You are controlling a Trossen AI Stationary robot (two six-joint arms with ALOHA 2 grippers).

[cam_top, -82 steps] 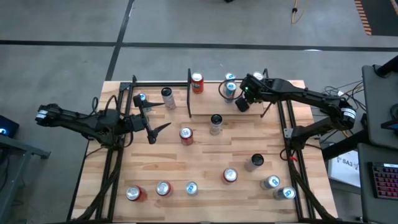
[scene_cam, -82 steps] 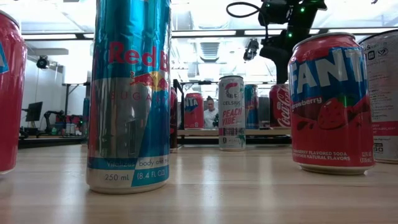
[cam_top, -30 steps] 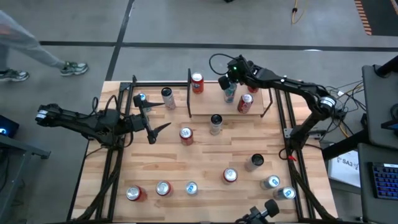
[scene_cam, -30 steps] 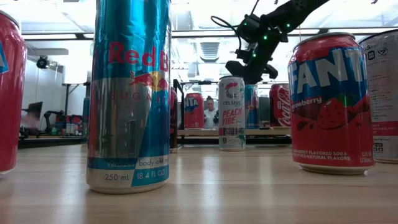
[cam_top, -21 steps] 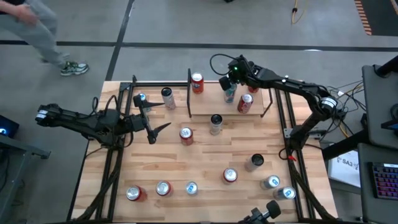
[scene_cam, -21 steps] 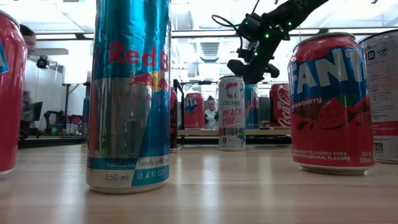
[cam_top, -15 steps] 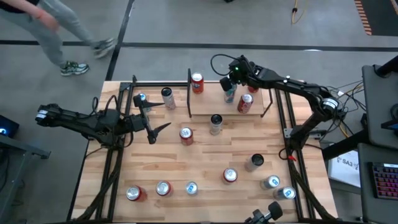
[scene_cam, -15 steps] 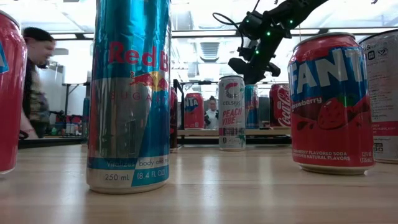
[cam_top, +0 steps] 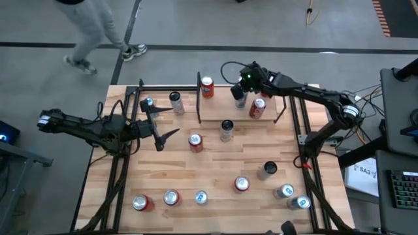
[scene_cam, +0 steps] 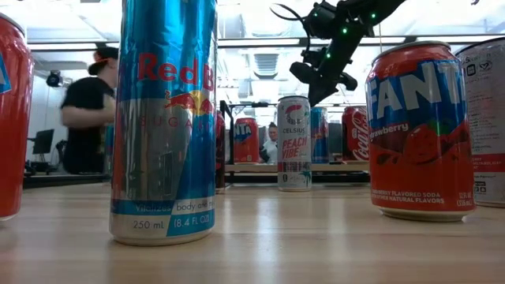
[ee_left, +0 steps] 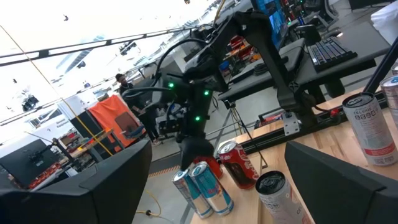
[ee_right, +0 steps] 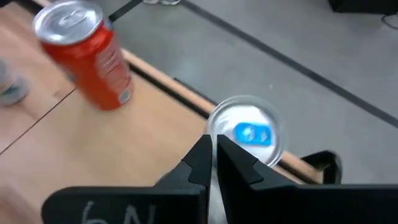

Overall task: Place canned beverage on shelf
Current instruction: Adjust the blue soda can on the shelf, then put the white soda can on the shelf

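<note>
The shelf (cam_top: 214, 108), a light-wood board between black rails, stands at the table's far middle. On it stand a red can (cam_top: 207, 86), slim blue cans (cam_top: 240, 100) and a red cola can (cam_top: 257, 107). My right gripper (cam_top: 240, 89) hangs shut above the blue cans, clear of them; in the right wrist view its shut fingers (ee_right: 211, 157) point down at a blue-topped can (ee_right: 249, 132). The low view shows its fingertips close to the can tops. My left gripper (cam_top: 163, 128) waits open at the table's left, nothing between its fingers.
Several loose cans stand on the table: a white one (cam_top: 226, 129) just before the shelf, a red one (cam_top: 194, 141), and more along the near edge (cam_top: 201, 196). Two cans (cam_top: 175, 101) stand left of the shelf's rail. A person (cam_top: 98, 26) walks beyond the far edge.
My right gripper, staying shut, has moved left and toward the table's far edge above the shelf. The cans have stayed in place. A person has walked along beyond the table's far edge.
</note>
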